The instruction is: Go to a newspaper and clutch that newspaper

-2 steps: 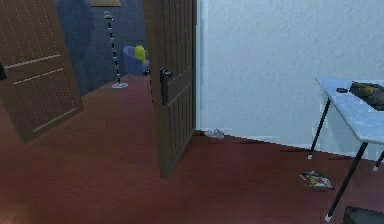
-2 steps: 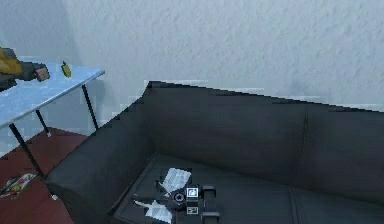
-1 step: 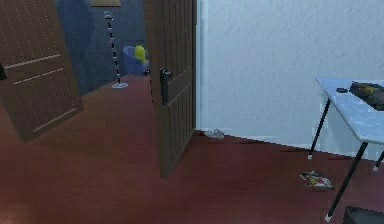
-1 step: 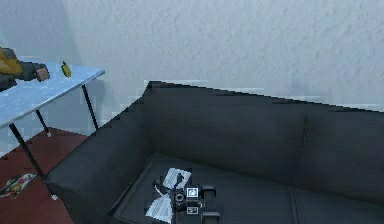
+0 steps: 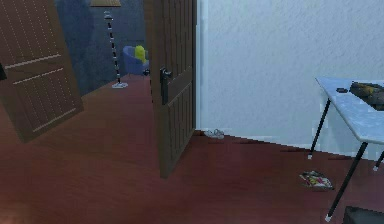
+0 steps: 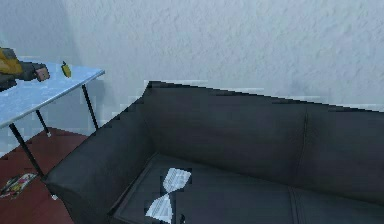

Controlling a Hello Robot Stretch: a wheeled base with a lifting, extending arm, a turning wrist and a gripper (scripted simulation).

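- The gripper shows as a dark shape low in the arm side view, left of centre. I cannot tell how its jaws stand or whether it holds anything.
- The newspaper, pale sheets, lies at or behind that shape on the sofa's seat.
- The sofa is dark and runs across the lower right against a white wall.
- At upper left is a pale blue table carrying a small yellow thing.
- A colourful flat thing lies on the red-brown floor at lower left.
- In the forward view a brown door stands open at centre, and the same table is at right.
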